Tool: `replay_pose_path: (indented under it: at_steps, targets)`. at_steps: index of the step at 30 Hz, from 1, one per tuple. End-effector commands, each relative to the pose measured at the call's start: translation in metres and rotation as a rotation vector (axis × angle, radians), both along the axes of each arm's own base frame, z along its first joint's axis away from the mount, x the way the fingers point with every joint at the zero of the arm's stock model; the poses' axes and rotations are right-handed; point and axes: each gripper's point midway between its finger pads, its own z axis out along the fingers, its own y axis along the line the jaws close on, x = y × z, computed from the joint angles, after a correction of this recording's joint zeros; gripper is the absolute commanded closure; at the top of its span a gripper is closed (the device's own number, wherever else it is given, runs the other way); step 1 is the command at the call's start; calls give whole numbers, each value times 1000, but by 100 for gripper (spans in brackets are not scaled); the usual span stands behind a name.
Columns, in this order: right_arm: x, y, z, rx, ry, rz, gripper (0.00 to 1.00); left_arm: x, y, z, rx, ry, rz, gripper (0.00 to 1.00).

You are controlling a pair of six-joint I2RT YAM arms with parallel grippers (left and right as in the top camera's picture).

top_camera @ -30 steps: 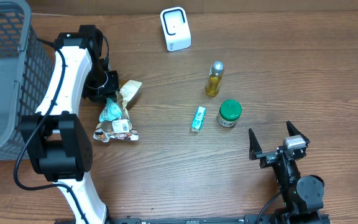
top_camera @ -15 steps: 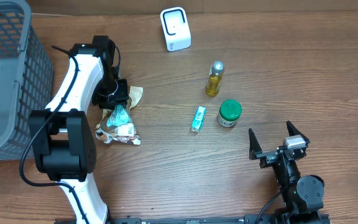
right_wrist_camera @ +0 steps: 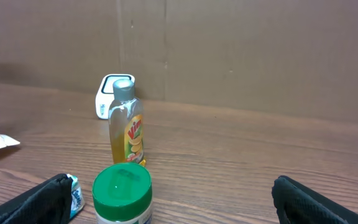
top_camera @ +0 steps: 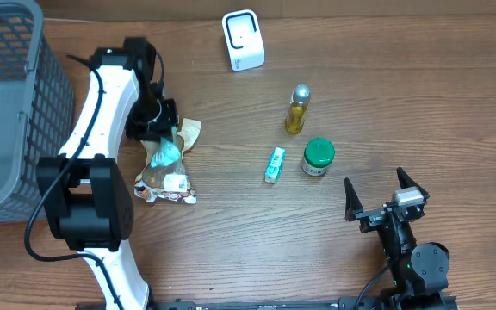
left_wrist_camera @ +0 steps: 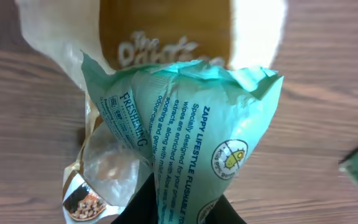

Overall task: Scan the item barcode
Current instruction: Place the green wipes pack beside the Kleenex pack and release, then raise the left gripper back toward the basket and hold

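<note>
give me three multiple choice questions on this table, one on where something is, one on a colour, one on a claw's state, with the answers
1. Where on the table does the white scanner stand?
A. at the near edge
B. at the far edge, beyond the yellow bottle
C. dead centre

2. What colour is the lid of the jar?
A. red
B. white
C. green

3. How is the right claw?
A. shut on the jar
B. shut on the yellow bottle
C. open, holding nothing

Answers:
1. B, the overhead view shows it near the top edge, and the right wrist view shows it behind the bottle.
2. C, the lid is green in both the overhead and right wrist views.
3. C, its fingers stand wide apart with only bare wood between them.
</note>
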Motion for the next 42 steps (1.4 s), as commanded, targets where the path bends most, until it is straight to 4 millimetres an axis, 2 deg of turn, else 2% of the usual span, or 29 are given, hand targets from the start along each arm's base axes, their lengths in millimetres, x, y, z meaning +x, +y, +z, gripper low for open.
replay_pose_path:
  at_steps: [1, 5, 10, 14, 15, 17, 18, 19, 20, 21, 23, 26, 30, 31, 33, 36, 39, 40, 42]
  targets:
    - [0, -1, -2, 3, -3, -8, 0, 5, -25, 19, -23, -48, -13, 86]
    - [0, -1, -2, 3, -3, -8, 0, 2, -60, 18, -19, -59, -57, 85]
    - [0, -1, -2, 3, -3, -7, 0, -4, -90, 10, 117, -87, -85, 84]
    - [0, -1, -2, 3, -3, -7, 0, -11, -115, 9, 113, -100, -146, 80]
    - [0, -1, -2, 3, -3, -7, 0, -12, -119, 9, 113, -101, -155, 76]
    - [0, -1, -2, 3, -2, -7, 0, -15, -124, 9, 111, -99, -169, 60]
    - [0, -1, -2, 3, -3, -7, 0, -16, -124, 9, 112, -97, -171, 57]
    - [0, -1, -2, 3, -3, -7, 0, -17, -124, 9, 113, -94, -172, 48]
    - [0, -1, -2, 3, -3, -7, 0, -18, -123, 9, 115, -88, -171, 31]
    - [0, -1, -2, 3, -3, -7, 0, -19, -123, 9, 114, -83, -172, 25]
    - [0, -1, -2, 3, -2, -7, 0, -20, -123, 9, 116, -80, -173, 23]
    - [0, -1, -2, 3, -2, -8, 0, -14, -111, 11, 122, -88, -142, 25]
    - [0, -1, -2, 3, -3, -8, 0, -12, -73, 15, 130, -47, -52, 34]
    - [0, -1, -2, 3, -2, -7, 0, -13, -59, 15, 137, -26, -34, 34]
    - [0, -1, -2, 3, -3, -7, 0, -13, -43, 15, 133, -9, -31, 31]
    - [0, -1, -2, 3, -2, -7, 0, -9, -30, 23, 99, -29, -68, 29]
    - [0, -1, -2, 3, -3, -7, 0, 4, -12, 51, 115, -155, -26, 28]
    - [0, -1, -2, 3, -3, -7, 0, 9, -4, 76, 99, -246, 8, 28]
    - [0, -1, -2, 3, -3, -7, 0, 12, 10, 112, 82, -367, 59, 25]
